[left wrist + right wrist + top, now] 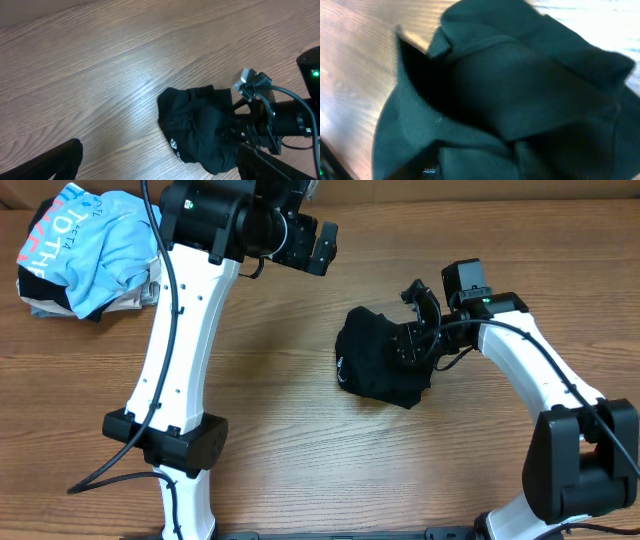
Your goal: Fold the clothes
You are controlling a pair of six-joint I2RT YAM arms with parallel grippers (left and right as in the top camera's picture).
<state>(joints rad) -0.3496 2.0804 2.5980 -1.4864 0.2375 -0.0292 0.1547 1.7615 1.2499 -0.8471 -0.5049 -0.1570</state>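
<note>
Right gripper [414, 346] sat pressed into the right side of the black polo shirt [378, 366], fingers lost against the dark fabric, so grip could not be told. Right wrist view was filled with rumpled black cloth, no fingers visible. Shirt lay bunched in a loose heap on the wooden bench [300, 450], right of centre, about midway between the far and near edges. Folds overlapped unevenly, nothing flat. Small white logo [175, 145] showed on the heap's lower left edge in the left wrist view. Left gripper [323, 244] hung raised toward the far edge, left of the shirt and apart from it, fingers spread wide with nothing between them. Light-blue T-shirt [95, 240] with pink-and-white lettering lay crumpled on a small pile in the far left corner, well apart from the polo.
</note>
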